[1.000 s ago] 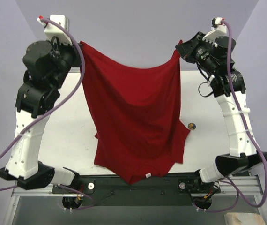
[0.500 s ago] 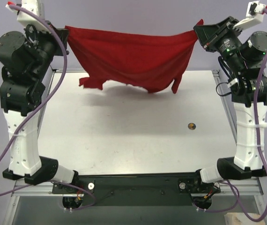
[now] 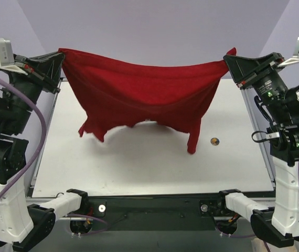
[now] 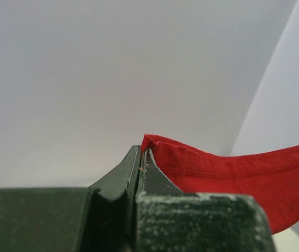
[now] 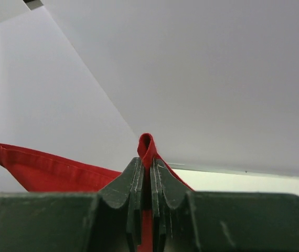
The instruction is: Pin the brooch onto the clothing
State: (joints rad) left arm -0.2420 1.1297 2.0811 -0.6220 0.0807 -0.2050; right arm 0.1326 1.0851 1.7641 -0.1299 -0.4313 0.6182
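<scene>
The red T-shirt (image 3: 144,94) hangs stretched in the air between both arms, its lower edge draping toward the white table. My left gripper (image 3: 60,54) is shut on its left corner; the pinched red hem (image 4: 191,168) shows at the tips (image 4: 141,155) in the left wrist view. My right gripper (image 3: 227,59) is shut on the right corner; a red fold (image 5: 147,144) sticks up between its fingertips (image 5: 147,163). The tiny gold brooch (image 3: 214,140) lies on the table at the right, below and just right of the shirt's hanging right sleeve.
The white table (image 3: 139,168) has a black rail along its near edge (image 3: 155,202). Metal side rails run along the table's left and right edges. A pale wall stands behind.
Both arms have spread outward and risen, pulling the shirt wide and taut. The shirt still hangs above the table, and the brooch is still in view.
</scene>
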